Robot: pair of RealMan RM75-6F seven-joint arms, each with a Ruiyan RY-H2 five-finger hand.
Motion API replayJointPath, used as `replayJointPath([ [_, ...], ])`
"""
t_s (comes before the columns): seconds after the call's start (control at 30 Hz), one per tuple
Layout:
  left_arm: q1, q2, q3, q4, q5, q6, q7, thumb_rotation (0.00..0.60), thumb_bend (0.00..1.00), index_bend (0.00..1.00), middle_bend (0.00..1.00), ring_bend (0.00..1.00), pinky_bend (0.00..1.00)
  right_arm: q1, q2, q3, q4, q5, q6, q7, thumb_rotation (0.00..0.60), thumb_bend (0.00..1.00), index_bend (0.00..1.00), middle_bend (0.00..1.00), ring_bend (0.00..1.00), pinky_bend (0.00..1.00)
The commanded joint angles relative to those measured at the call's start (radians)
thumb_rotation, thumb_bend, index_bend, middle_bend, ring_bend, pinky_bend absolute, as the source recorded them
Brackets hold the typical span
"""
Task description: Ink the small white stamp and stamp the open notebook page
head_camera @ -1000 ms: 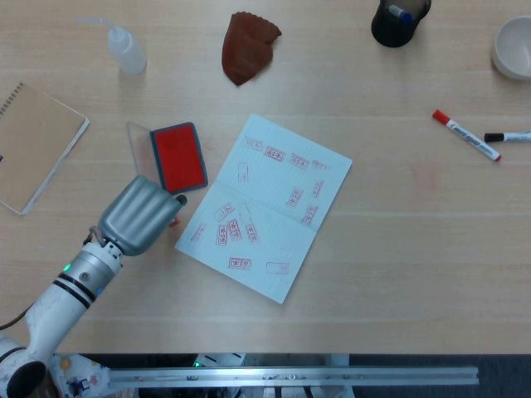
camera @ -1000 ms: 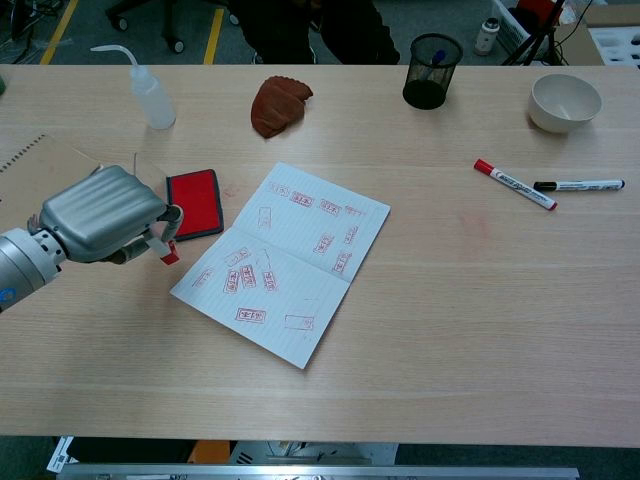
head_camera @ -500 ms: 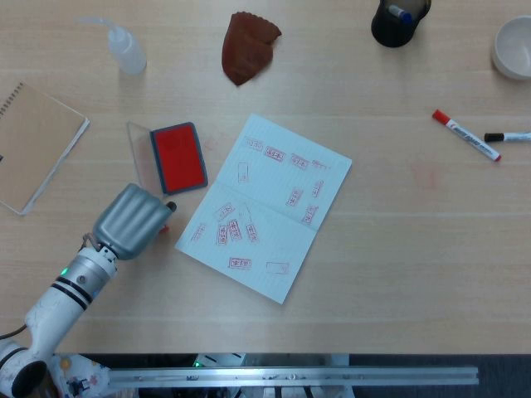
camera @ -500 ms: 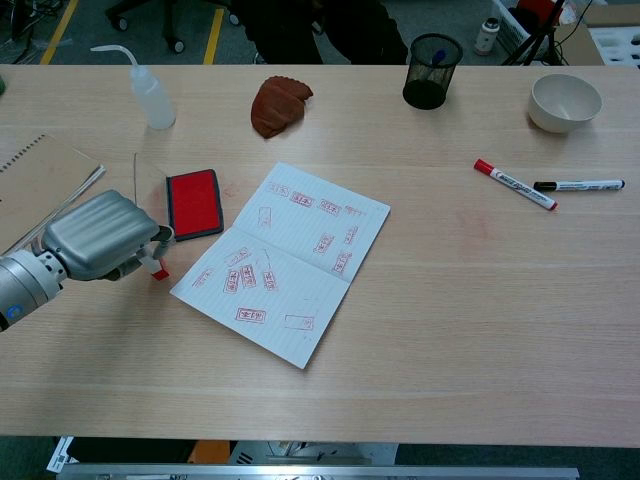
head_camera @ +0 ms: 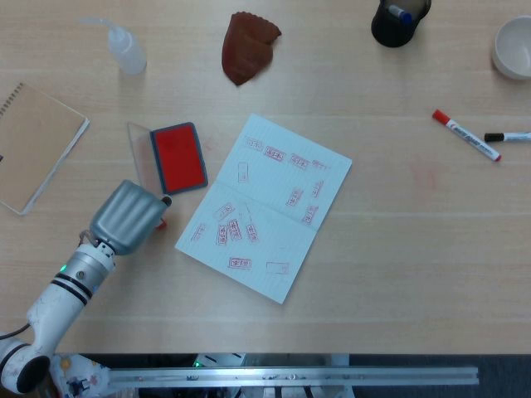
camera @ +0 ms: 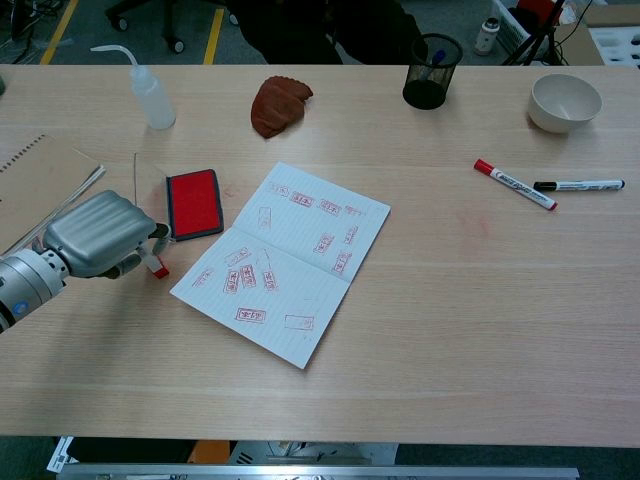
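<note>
Chest view: one stamp (camera: 157,266), two notebooks (camera: 283,257), two markers (camera: 514,184).

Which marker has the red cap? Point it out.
The longer marker, lying diagonally, with a red cap at its upper-left end. The other marker beside it lies nearly level and has a black cap.

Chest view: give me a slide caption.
Left hand holds the small stamp between ink pad and stamped notebook.

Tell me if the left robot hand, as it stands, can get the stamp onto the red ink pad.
Probably yes. The left robot hand holds the small white stamp just beside the open ink pad, whose lid is swung aside, and nothing lies between them.
</note>
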Motion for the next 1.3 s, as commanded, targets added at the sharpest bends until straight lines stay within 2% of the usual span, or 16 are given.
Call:
replayJointPath([
  [0.03,0.004,-0.001,-0.002,0.003,-0.001,-0.003,0.001,0.6,0.4,0.47,0.99,0.97,1.0,0.0,0.0,0.0,0.0,0.0,0.001,0.0,0.6,0.21,0.34,0.4,0.33,0.39],
  [0.27,0.019,0.033,-0.004,-0.041,0.017,0.014,-0.005,0.6,0.4,0.43,0.98,0.96,1.0,-0.001,0.005,0.002,-0.005,-0.001,0.006,0.0,0.6,0.21,0.34,0.4,0.33,0.39],
  [0.53,0.052,0.193,-0.008,-0.231,0.047,0.091,-0.057,0.6,0.39,0.36,0.9,0.89,1.0,0.003,0.015,0.01,-0.011,0.001,0.008,-0.004,0.6,0.21,0.34,0.4,0.33,0.39],
  [0.67,0.081,0.277,-0.037,-0.312,0.033,0.153,-0.132,0.6,0.39,0.36,0.84,0.83,1.0,0.01,0.016,0.013,-0.012,0.01,-0.008,0.003,0.6,0.21,0.34,0.4,0.33,0.39],
  [0.8,0.126,0.34,-0.093,-0.366,-0.048,0.217,-0.25,0.6,0.39,0.36,0.74,0.71,1.0,0.022,0.014,0.013,-0.008,0.027,-0.038,-0.005,0.6,0.21,0.34,0.4,0.31,0.39],
  [0.93,0.187,0.358,-0.143,-0.359,-0.155,0.276,-0.37,0.6,0.39,0.35,0.67,0.6,0.96,0.03,0.008,0.015,-0.007,0.041,-0.056,-0.015,0.6,0.21,0.34,0.4,0.3,0.38],
  [1.03,0.231,0.345,-0.162,-0.31,-0.181,0.329,-0.422,0.6,0.38,0.35,0.64,0.57,0.89,0.033,0.002,0.016,-0.004,0.05,-0.061,-0.032,0.6,0.21,0.34,0.4,0.3,0.38],
  [1.17,0.284,0.328,-0.162,-0.254,-0.174,0.391,-0.456,0.6,0.38,0.35,0.62,0.55,0.83,0.038,-0.009,0.018,-0.006,0.05,-0.06,-0.051,0.6,0.21,0.34,0.4,0.3,0.38],
  [1.3,0.341,0.303,-0.144,-0.197,-0.107,0.475,-0.483,0.6,0.38,0.37,0.61,0.54,0.79,0.039,-0.02,0.013,-0.013,0.023,-0.046,-0.06,0.6,0.21,0.34,0.4,0.3,0.38],
])
